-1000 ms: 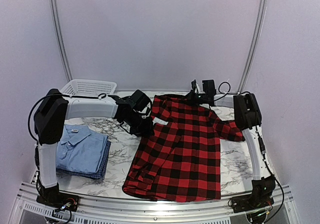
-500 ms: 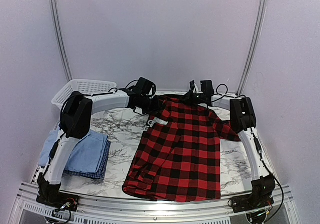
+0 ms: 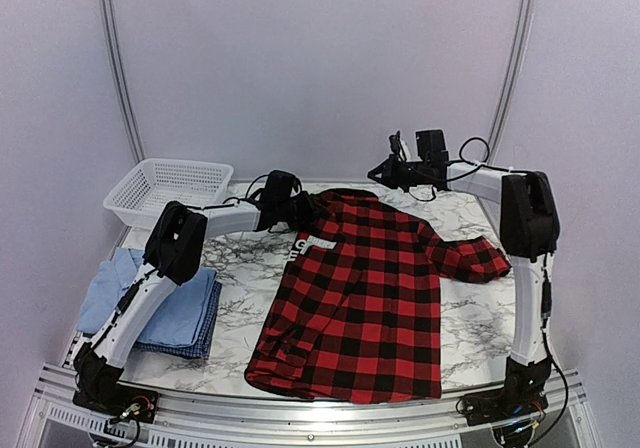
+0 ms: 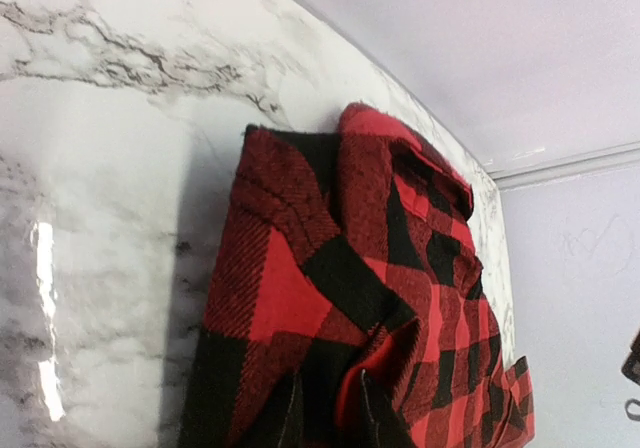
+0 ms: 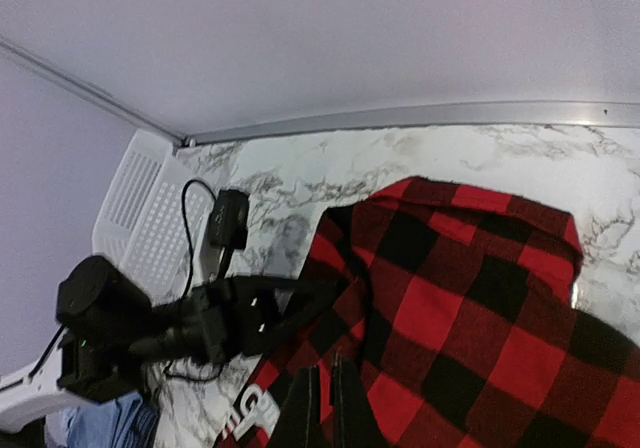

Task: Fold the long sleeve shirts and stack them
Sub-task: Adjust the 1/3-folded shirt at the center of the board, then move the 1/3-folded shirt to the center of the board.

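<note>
The red-and-black plaid shirt lies flat at the middle of the table, its long axis running from 12 to 6 o'clock and leaning slightly, so that the collar points to 12 and the hem sits toward 7 at the near edge. One sleeve sticks out toward 3 o'clock. The left gripper sits at the shirt's 11 o'clock shoulder, its jaws part open at a bunched fold of the plaid cloth. The right gripper hangs above the far table edge at 12 o'clock, over the collar, with its fingers almost together and nothing between them. At 9 o'clock a light blue collared shirt rests folded on a blue checked shirt. A white mesh basket stands at 10 o'clock. The table is white marble with grey veins. A metal rail runs along its near edge, and pale lilac walls lie behind. White block lettering shows on a turned-over flap near the left shoulder, too small to read.
</note>
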You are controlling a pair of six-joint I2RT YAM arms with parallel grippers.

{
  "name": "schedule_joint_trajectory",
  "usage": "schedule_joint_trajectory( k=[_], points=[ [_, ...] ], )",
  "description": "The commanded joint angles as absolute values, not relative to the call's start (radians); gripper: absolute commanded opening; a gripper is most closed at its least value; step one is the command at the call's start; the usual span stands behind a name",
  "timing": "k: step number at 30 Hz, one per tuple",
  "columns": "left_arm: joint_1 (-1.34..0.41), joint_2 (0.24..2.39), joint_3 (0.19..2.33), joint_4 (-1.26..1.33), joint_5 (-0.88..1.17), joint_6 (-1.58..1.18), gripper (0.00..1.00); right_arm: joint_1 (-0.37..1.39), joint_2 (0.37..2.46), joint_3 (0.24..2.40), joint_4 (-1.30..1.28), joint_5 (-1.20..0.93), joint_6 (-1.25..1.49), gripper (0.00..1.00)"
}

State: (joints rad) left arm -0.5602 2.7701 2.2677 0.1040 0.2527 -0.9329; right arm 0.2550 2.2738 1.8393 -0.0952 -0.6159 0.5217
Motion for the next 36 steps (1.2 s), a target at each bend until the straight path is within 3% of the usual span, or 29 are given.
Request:
schedule_joint_trajectory(
  k=[1, 14, 25, 36],
  points=[
    [-0.538, 2.825, 2.316, 0.126, 0.193, -1.019, 0.21, 0.267, 2.079, 1.672, -0.121, -0.535, 0.459, 0.03],
    [-0.439, 2.802, 2.309, 0.060, 0.125, -1.050, 0.17, 0.197, 1.708, 1.196, -0.163, -0.293, 0.392, 0.17],
    [-0.471, 2.735, 2.312, -0.014, 0.232, -0.801, 0.34, 0.195, 1.643, 1.081, -0.164, -0.242, 0.385, 0.19],
    [-0.531, 2.753, 2.313, -0.131, 0.152, -0.753, 0.34, 0.195, 1.606, 1.049, -0.161, -0.248, 0.378, 0.20]
  ],
)
